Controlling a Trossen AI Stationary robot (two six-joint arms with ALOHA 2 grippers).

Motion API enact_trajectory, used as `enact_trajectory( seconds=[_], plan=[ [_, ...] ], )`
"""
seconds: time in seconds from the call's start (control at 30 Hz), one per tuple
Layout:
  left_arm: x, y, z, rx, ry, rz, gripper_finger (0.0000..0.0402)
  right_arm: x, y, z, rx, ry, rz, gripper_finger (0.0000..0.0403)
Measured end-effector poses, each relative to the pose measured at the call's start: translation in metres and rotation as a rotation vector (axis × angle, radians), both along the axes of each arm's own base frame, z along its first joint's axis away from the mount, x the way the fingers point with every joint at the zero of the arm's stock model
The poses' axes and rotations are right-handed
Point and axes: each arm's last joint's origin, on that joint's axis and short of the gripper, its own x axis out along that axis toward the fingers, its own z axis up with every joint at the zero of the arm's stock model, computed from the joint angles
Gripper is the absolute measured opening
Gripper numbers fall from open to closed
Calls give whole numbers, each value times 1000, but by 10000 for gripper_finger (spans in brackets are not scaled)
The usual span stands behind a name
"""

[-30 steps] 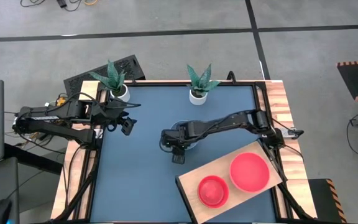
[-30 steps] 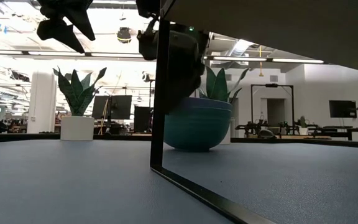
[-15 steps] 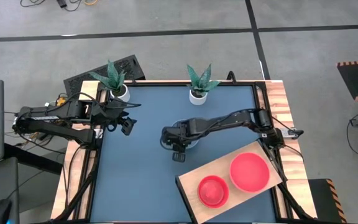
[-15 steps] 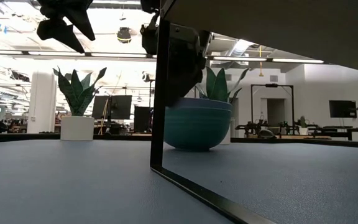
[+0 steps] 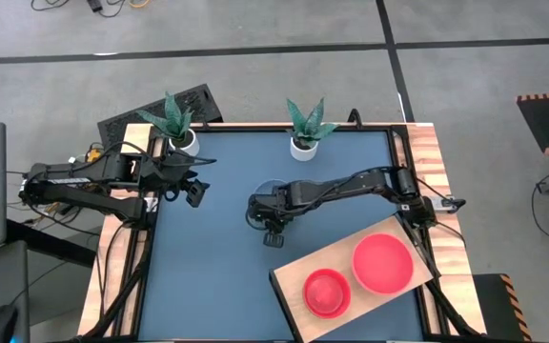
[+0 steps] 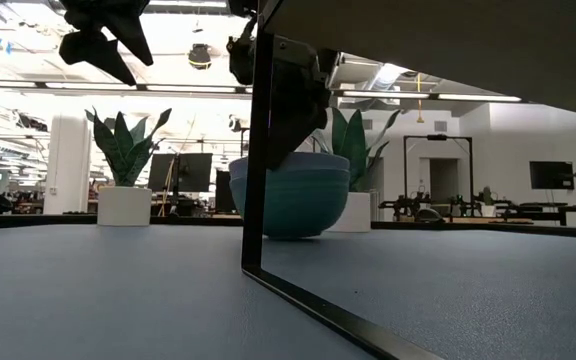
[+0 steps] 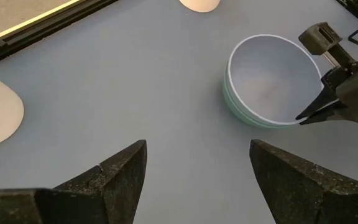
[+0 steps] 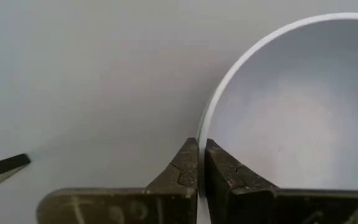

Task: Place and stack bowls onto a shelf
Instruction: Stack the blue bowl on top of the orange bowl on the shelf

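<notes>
Four bowls: two red ones on the shelf, one light blue bowl (image 5: pixel 273 193) nested in a green one out on the counter (image 5: pixel 217 257).
Blue bowl shape: round, deep, smooth plastic with a thin pale rim; in the low view the green one around it looked teal with a rounded belly, its left side partly behind the dark edge in front.
Red bowls: a big shallow red bowl (image 5: pixel 382 263) and a smaller red bowl (image 5: pixel 327 292) beside it, both plain and glossy-ish.
Shelf (image 5: pixel 298 272): flat pale wood board, rectangular, lying at an angle near the counter's right front corner.
Counter surface: matte dark blue, slightly grainy, wooden rails along the sides.
Right gripper (image 8: pixel 199 163): pinched tight on the near rim of the blue bowl, one dark finger inside the wall and one outside.
Right arm pose: stretched low from the right rail across to mid-counter, wrist reaching leftward.
Left gripper (image 7: pixel 197 177): fingers spread wide, holding nothing, up off the counter near the left rail.
Extras: two white plant pots (image 5: pixel 303 148) with spiky green leaves along the far edge.
</notes>
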Motion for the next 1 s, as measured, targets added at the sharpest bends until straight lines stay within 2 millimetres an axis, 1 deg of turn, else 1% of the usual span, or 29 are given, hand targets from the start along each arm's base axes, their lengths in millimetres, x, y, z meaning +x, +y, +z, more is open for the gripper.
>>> enact_trajectory(
  seconds=[0.1, 0.17, 0.5, 0.57, 0.67, 0.73, 0.83, 1.0],
  plan=[
    [0, 0, 0, 0, 0, 0, 269, -4, 1, 8, 1, -9, -2, 28],
    [0, 0, 0, 1, 0, 0, 269, -8, 2, 18, -2, -25, -21, 28],
    [0, 0, 0, 6, 0, 5, 269, -39, 0, 86, -66, -189, -121, 28],
    [0, 0, 0, 8, 2, 2, 269, -43, -1, 93, -62, -204, -138, 28],
    [0, 0, 0, 10, 3, 0, 269, -47, -1, 96, -65, -192, -141, 28],
    [0, 0, 0, 11, 3, -1, 269, -51, 3, 102, -63, -213, -141, 28],
    [0, 0, 0, 11, 4, -1, 269, -71, 13, 130, -53, -295, -160, 28],
    [0, 0, 0, 17, 7, -8, 269, -124, 39, 179, 16, -401, -173, 28]
  ],
)
